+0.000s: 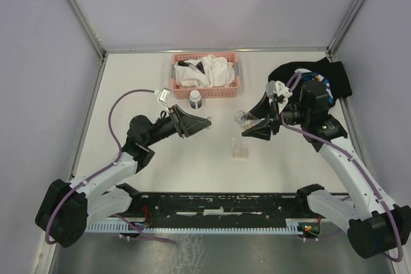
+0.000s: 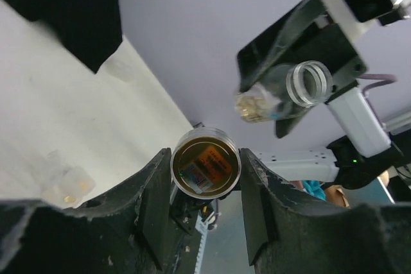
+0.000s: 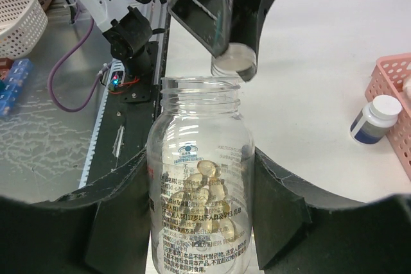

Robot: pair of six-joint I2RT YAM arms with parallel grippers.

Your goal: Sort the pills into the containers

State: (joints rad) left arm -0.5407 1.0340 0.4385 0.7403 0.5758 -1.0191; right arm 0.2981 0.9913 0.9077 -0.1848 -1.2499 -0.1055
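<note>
Near the box (image 1: 240, 149), the right gripper (image 1: 252, 125) clamps an open bottle (image 3: 200, 158), the left gripper (image 1: 204, 122) its cap (image 2: 205, 170); overtilting could scatter pills (image 3: 207, 181) wide.

Clear glossy bottle (image 3: 200, 190), matt table (image 1: 212, 158)

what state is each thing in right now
pill bottle: uncapped, some pills inside, held off the table
cap: off the bottle, clamped
left gripper: jaws shut on the cap
right gripper: jaws shut on the pill bottle
clear box: flat on the table, lid state unclear
small white-capped bottle: upright, capped
pink basket: holding white cloths
</note>
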